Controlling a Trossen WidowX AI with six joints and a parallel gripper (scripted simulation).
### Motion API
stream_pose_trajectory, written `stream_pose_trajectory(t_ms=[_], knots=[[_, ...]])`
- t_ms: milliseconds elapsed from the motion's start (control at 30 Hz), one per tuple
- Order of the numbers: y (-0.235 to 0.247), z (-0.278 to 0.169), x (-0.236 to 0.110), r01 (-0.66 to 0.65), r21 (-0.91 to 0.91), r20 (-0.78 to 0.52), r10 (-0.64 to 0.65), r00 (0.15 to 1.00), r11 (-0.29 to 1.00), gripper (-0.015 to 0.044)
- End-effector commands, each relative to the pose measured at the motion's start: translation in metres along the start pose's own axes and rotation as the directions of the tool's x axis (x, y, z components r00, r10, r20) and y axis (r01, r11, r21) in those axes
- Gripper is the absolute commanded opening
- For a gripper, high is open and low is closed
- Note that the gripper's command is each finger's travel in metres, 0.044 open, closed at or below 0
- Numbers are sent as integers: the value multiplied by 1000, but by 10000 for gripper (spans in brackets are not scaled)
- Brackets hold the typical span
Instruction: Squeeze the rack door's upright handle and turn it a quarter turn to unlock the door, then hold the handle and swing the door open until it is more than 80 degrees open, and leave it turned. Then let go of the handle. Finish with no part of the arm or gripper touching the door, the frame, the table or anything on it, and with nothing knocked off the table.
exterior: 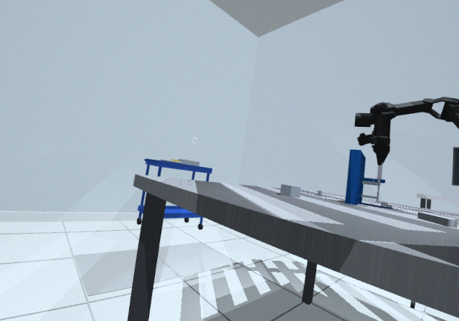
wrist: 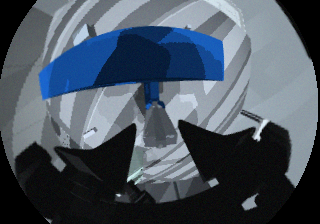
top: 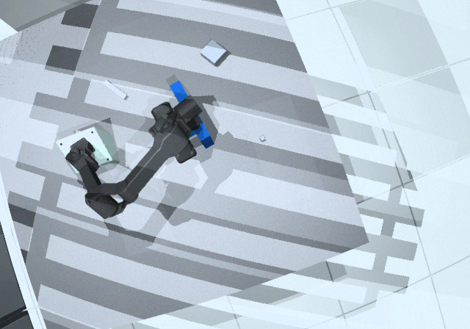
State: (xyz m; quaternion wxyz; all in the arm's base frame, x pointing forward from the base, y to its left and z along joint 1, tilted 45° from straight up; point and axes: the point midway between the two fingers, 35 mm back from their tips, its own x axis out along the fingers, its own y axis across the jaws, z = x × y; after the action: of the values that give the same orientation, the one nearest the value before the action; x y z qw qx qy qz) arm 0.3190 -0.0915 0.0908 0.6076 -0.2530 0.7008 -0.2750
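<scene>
The blue rack door and its frame (top: 177,89) (exterior: 354,177) (wrist: 196,59) stand upright as one straight slab; I cannot tell door from frame, and no part shows swung out. A short blue arm (exterior: 374,180) (wrist: 151,90) juts from it to the slim grey upright handle (exterior: 379,190) (wrist: 160,134). My gripper (exterior: 379,163) (wrist: 158,124) is open and points down at the handle's top end. In the wrist view the handle shows between the two spread fingertips, with space on both sides. In the top view the arm hides the handle and fingertips.
A grey block (top: 213,52) (exterior: 290,190) and a tiny cube (top: 262,138) lie beyond the rack. A thin white bar (top: 115,90) (wrist: 90,133) lies on the arm's side, near the pale base plate (top: 104,143). A blue cart (exterior: 178,165) stands beyond the table.
</scene>
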Motion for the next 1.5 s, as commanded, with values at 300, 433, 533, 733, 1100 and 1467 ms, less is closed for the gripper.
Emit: stream_pose_trajectory(t_ms=[300,433,533,733,1100,1467], knots=[[-1,-3,18,7,-4,-2,-7,1000,1000,256],[-1,-3,18,7,-4,-2,-7,1000,1000,151],[-1,-3,18,7,-4,-2,-7,1000,1000,92],[-1,-3,18,7,-4,-2,-7,1000,1000,52],[-1,-3,18,7,28,-2,-7,1000,1000,10],[-1,-3,18,7,532,-2,-7,1000,846,10]])
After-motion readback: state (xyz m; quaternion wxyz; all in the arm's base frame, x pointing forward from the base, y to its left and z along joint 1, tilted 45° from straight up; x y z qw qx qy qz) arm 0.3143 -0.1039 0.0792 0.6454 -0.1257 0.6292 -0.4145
